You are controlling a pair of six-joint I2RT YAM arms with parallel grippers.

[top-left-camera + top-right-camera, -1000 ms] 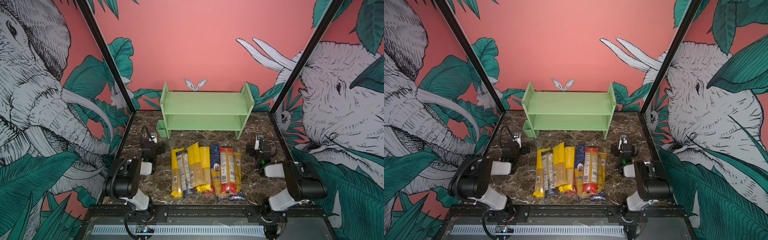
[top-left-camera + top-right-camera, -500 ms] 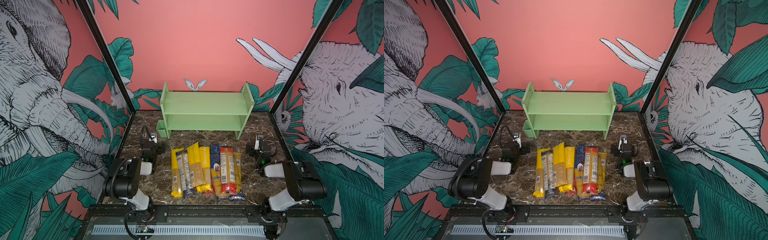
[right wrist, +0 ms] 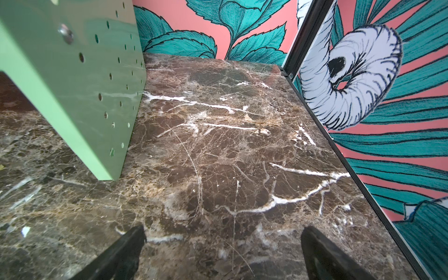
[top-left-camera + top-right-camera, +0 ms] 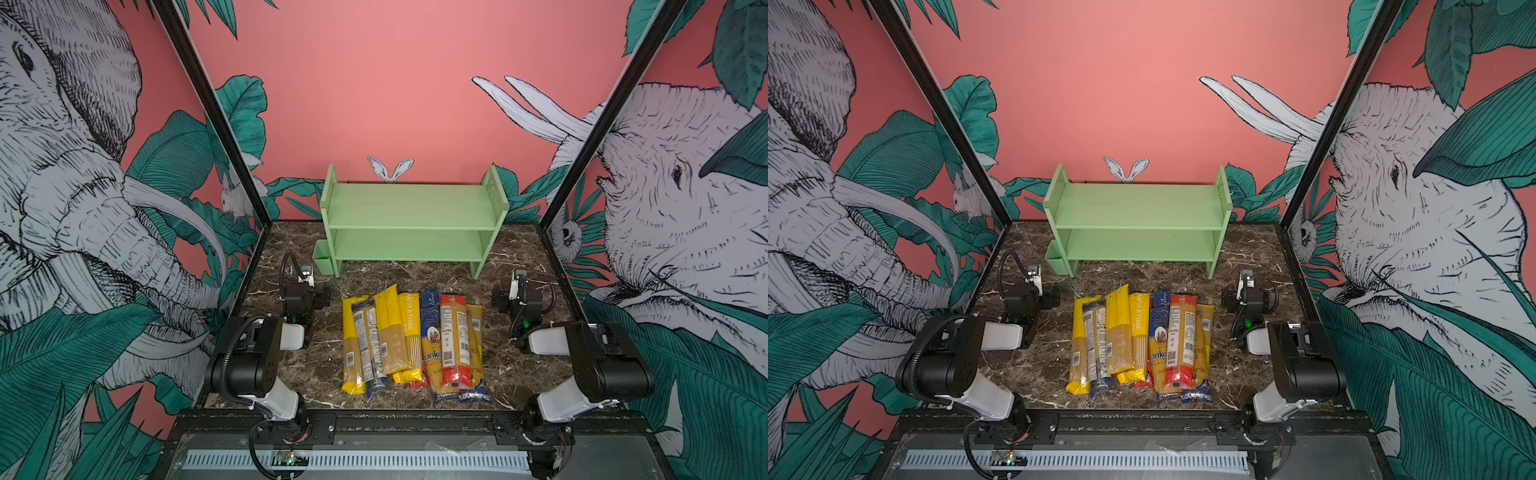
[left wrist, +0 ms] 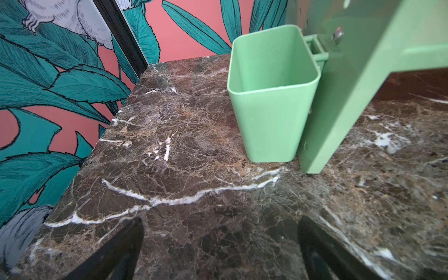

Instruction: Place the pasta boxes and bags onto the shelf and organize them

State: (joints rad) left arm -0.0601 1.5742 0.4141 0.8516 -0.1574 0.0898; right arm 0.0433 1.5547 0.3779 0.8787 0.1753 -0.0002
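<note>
pasta packs (image 4: 413, 340) lie side by side on marble table (image 4: 320, 370), near shelf (image 4: 409, 208) — both top views only | left gripper (image 5: 220, 232) spread wide over marble — its wrist view alone shows hook (image 5: 315, 48) holding green cup (image 5: 271, 97) to shelf | right gripper (image 3: 223, 235) spread wide by holed side panel (image 3: 97, 80)

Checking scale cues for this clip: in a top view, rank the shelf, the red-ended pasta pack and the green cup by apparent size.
1. shelf, clearly largest.
2. red-ended pasta pack; it lies nearer the camera, but the order is not in doubt.
3. green cup, smallest.
</note>
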